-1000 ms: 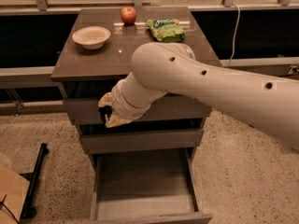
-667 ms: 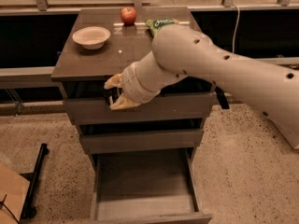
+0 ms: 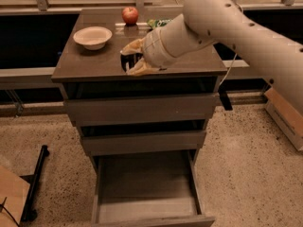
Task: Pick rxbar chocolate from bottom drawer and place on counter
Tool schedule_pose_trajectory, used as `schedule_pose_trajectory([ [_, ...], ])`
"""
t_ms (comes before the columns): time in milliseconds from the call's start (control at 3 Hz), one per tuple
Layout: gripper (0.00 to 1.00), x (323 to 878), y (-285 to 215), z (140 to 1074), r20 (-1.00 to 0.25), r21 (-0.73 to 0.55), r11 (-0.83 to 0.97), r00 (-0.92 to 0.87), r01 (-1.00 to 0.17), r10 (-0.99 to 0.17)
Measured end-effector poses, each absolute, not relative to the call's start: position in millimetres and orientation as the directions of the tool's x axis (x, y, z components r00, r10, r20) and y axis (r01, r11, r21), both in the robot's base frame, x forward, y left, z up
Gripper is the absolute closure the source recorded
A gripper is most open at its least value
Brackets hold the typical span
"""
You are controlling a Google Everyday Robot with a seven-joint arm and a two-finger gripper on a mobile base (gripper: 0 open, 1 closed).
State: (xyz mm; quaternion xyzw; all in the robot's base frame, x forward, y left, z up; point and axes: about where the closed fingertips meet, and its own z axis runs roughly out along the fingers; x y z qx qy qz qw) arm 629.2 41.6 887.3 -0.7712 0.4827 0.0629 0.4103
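Observation:
My gripper (image 3: 129,59) is over the front middle of the counter (image 3: 94,63), its pale fingers (image 3: 135,69) closed around a small black bar, the rxbar chocolate (image 3: 127,61), held just above the glossy top. The big white arm reaches in from the upper right and hides part of the counter's right side. The bottom drawer (image 3: 147,188) is pulled open below, and its pale grey inside shows nothing in it.
A white bowl (image 3: 93,36) sits at the counter's back left. A red apple (image 3: 130,15) stands at the back middle. A green chip bag (image 3: 158,22) lies beside it, partly behind the arm. A cardboard box (image 3: 286,112) stands on the floor at right.
The gripper has risen from in front of the top drawers to above the counter, carrying the black bar. The arm has swung up and back.

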Motion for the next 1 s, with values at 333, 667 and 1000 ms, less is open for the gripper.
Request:
schedule_pose_trajectory([
  [333,1.00,679,18,901,-0.499,-0.591,-0.140,0.497,-0.794,-0.710],
  [667,1.00,727,-3,900,-0.495,-0.604,-0.091,0.463,-0.792,-0.735],
  [1000,1.00,781,-27,883,-0.486,-0.627,-0.043,0.433,-0.778,-0.759],
])
